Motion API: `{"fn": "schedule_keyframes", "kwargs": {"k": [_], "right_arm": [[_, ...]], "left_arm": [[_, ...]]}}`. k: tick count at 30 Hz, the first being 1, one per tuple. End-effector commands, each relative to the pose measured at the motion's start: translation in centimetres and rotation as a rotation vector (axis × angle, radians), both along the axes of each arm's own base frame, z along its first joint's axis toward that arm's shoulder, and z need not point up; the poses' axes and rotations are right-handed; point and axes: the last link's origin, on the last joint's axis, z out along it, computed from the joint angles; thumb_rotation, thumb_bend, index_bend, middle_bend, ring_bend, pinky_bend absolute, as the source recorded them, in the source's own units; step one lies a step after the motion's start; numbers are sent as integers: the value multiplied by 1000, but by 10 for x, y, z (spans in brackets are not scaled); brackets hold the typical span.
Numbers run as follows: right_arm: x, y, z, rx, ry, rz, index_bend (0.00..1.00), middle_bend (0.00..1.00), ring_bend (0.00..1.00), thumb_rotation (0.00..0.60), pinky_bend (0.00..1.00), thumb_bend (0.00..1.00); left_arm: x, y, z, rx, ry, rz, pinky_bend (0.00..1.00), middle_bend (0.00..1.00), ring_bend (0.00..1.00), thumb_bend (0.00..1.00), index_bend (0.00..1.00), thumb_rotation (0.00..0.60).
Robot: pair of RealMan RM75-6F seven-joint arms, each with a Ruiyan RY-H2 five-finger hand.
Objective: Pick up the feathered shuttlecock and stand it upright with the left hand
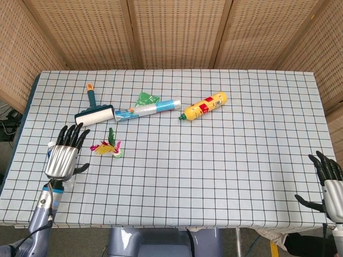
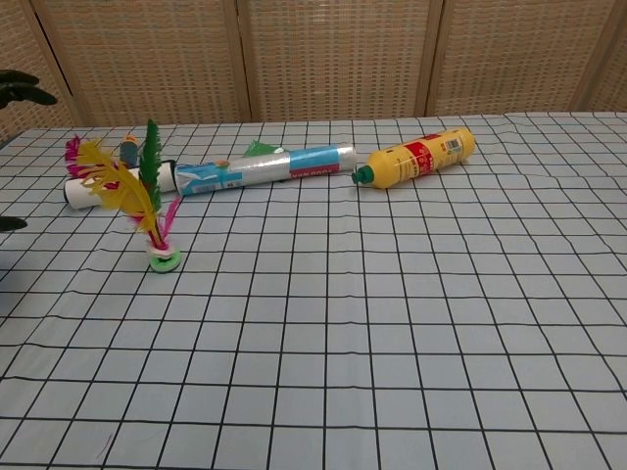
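The feathered shuttlecock (image 1: 109, 148) (image 2: 137, 201) stands upright on its green base on the checked tablecloth, with yellow, pink and green feathers fanned upward. My left hand (image 1: 65, 155) hovers to its left, apart from it, fingers spread and holding nothing. In the chest view only the fingertips (image 2: 24, 86) of that hand show at the left edge. My right hand (image 1: 328, 182) stays raised above the table's right front corner, fingers apart and empty.
A lint roller (image 1: 94, 113) lies behind the shuttlecock, with a rolled blue-and-white tube (image 1: 150, 109) (image 2: 265, 166) and a green wrapper (image 1: 147, 98) beside it. A yellow bottle (image 1: 203, 106) (image 2: 418, 157) lies further right. A small water bottle (image 1: 52, 147) lies under my left hand.
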Motion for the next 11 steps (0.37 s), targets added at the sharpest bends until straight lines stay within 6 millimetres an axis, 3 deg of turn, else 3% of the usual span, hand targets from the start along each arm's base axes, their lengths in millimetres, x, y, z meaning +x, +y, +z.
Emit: {"fn": "schedule_keyframes", "kwargs": {"k": [1, 6, 11], "right_arm": [[2, 0, -2, -1, 17, 1, 66, 0, 0, 600, 0, 76], [7, 2, -7, 10, 45, 18, 66, 0, 0, 600, 0, 76], [9, 3, -13, 26, 62, 26, 66, 0, 0, 600, 0, 76]], "left_arm": [[-20, -42, 15, 10, 68, 43, 0, 0, 0, 101, 92, 600], [-36, -73, 29, 16, 76, 107, 0, 0, 0, 111, 50, 600], [-41, -83, 41, 41, 73, 106, 0, 0, 0, 112, 49, 600]]}}
